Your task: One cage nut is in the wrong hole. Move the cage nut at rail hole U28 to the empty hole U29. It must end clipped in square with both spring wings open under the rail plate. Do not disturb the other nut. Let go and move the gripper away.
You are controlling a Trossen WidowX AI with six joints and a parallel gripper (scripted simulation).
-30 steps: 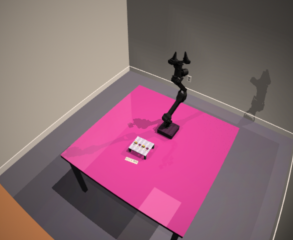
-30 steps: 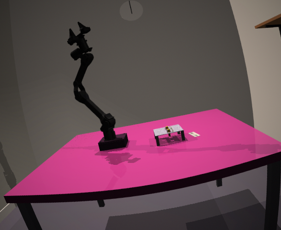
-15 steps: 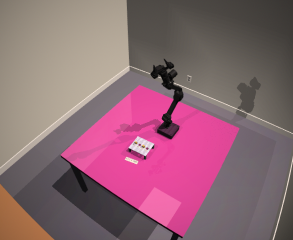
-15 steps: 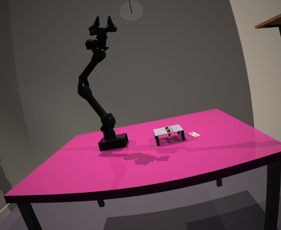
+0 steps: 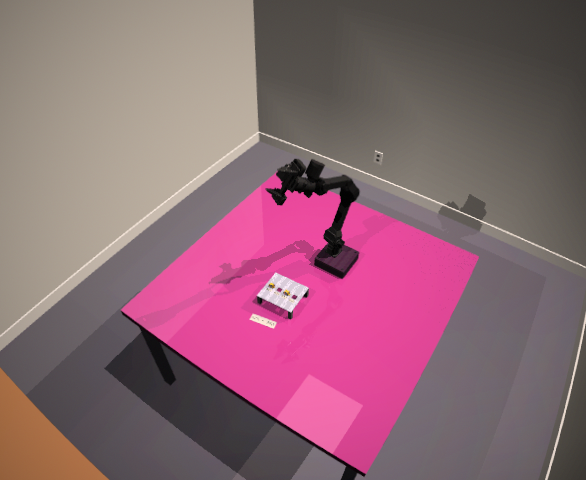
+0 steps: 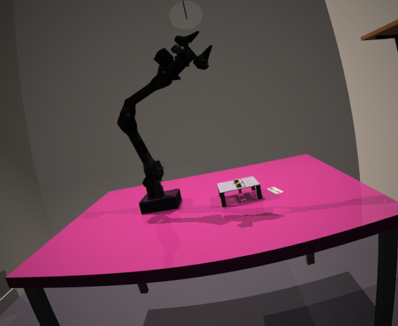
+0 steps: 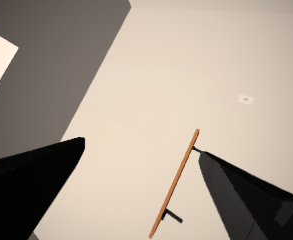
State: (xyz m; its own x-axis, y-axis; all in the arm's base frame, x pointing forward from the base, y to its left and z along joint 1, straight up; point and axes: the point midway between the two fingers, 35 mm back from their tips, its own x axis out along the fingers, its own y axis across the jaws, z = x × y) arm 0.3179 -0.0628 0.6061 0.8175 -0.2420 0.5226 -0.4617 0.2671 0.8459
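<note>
The rail plate [image 5: 296,287] [image 6: 252,180] stands on short black legs on the pink table. Two small yellow cage nuts show on it, one nut [image 5: 271,285] nearer its left end and another nut [image 5: 286,292] nearer its middle in the top view. A dark hole [image 5: 279,289] shows between them and another dark hole [image 5: 294,297] beyond the second nut. The hole labels are too small to read, and the spring wings cannot be made out. My gripper [image 5: 272,180] [image 6: 204,39] [image 7: 143,146] is open and empty, high above the table and well away from the rail plate.
A small printed card [image 5: 262,320] [image 6: 275,190] lies on the table [image 5: 386,310] [image 6: 104,245] beside the rail plate. The arm's base [image 5: 336,261] [image 6: 160,202] stands on its other side. A brown wall shelf [image 6: 392,28] [image 7: 175,182] shows in the exterior view and the wrist view.
</note>
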